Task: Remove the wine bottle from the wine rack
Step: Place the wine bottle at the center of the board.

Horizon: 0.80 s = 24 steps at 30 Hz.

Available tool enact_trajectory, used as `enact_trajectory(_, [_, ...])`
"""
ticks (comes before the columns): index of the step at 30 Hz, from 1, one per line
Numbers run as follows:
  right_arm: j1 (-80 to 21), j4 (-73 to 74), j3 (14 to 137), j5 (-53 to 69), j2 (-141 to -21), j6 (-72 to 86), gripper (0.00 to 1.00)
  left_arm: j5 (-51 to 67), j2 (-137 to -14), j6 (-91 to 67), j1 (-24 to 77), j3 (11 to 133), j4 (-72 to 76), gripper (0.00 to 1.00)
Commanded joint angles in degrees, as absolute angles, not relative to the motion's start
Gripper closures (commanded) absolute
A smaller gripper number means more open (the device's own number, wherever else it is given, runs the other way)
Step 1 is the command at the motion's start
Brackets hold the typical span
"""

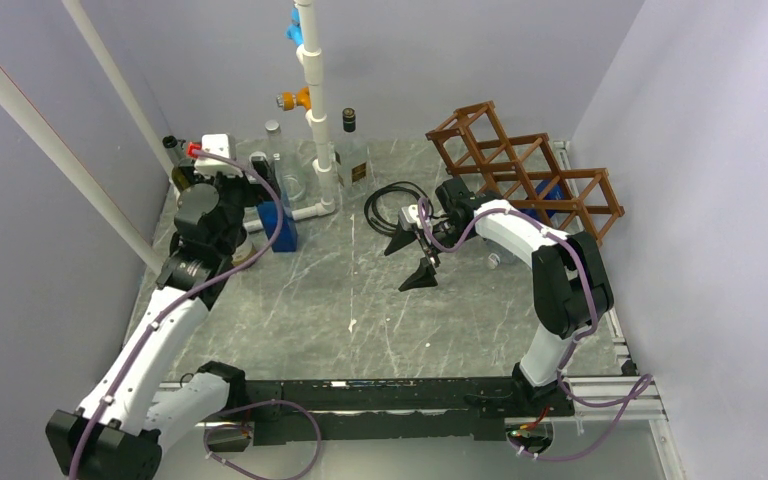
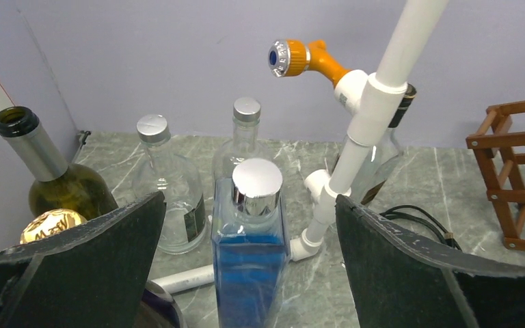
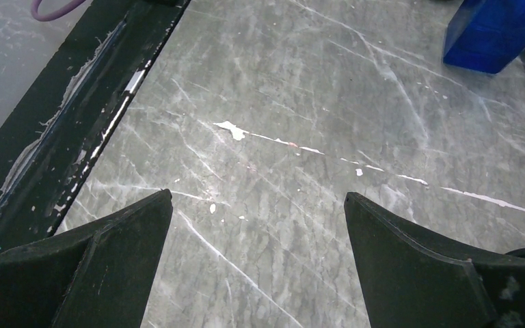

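Observation:
The reddish-brown wine rack point(image 1: 520, 160) stands at the back right; its edge shows in the left wrist view point(image 2: 509, 178). A blue bottle point(image 1: 552, 195) lies in one of its lower cells, largely hidden by my right arm. My right gripper point(image 1: 412, 258) is open and empty over the table's middle, left of the rack, pointing away from it; the right wrist view point(image 3: 258, 197) shows only bare marble between its fingers. My left gripper point(image 1: 260, 195) is open at the back left, its jaws wide on either side of a square blue bottle point(image 2: 249, 260) with a silver cap, not touching it.
A white pipe stand point(image 1: 315, 100) with an orange nozzle point(image 2: 297, 58) rises at the back centre. A green wine bottle point(image 2: 48, 174), clear bottles point(image 2: 164, 184) and a dark-necked bottle point(image 1: 350, 150) crowd the back left. A black cable point(image 1: 390, 200) coils mid-table. Walls close in on both sides.

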<state>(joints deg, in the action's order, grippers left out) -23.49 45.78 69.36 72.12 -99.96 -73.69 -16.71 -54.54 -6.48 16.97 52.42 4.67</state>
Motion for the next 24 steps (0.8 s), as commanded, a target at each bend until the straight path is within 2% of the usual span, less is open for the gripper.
enact_trajectory(1, [-23.12, 45.7, 69.26, 73.21, -99.11, -74.78, 0.0, -12.94, -51.22, -5.69, 17.14, 55.02, 2.55, 0.01])
enact_trajectory(12, [-20.96, 49.93, 70.36, 73.76, -98.57, -78.06, 0.0, 2.87, -46.03, -7.62, 17.14, 53.67, 0.09, 0.0])
enact_trajectory(18, [-18.95, 50.9, 69.87, 73.54, -96.37, -78.43, 0.0, 18.55, -45.59, -7.06, 17.14, 53.18, 1.14, 0.01])
enact_trajectory(24, [-17.19, 50.15, 67.86, 69.86, -91.44, -76.89, 0.0, 27.59, -47.86, -10.29, 17.14, 54.19, 0.1, 0.0])
